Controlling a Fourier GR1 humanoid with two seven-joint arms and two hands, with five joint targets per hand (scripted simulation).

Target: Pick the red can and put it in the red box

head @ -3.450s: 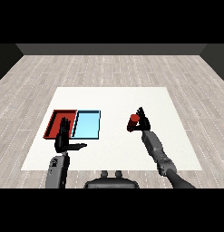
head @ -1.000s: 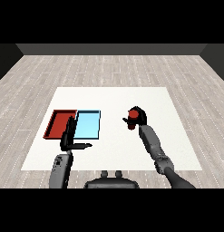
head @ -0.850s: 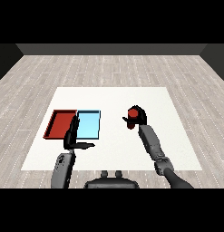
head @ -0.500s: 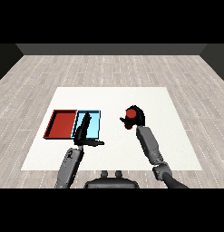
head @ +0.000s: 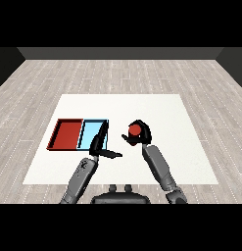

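Now the right hand (head: 140, 136) curls round the red can (head: 134, 130), holding it above the table (head: 157, 110), nearer the trays than before. Its left hand (head: 99, 146), fingers straight, has swung over the blue tray's (head: 91, 132) near edge beside the red tray (head: 68, 135).

Matt white table (head: 161, 112), wood-plank floor (head: 68, 73), smooth red can (head: 134, 130), glossy-ish trays (head: 58, 132)

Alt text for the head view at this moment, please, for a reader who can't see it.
The robot's right hand is curled round a red can, holding it right of two trays on a white table. The red tray lies left of the light blue tray; the open left hand reaches over the blue tray's near right corner.
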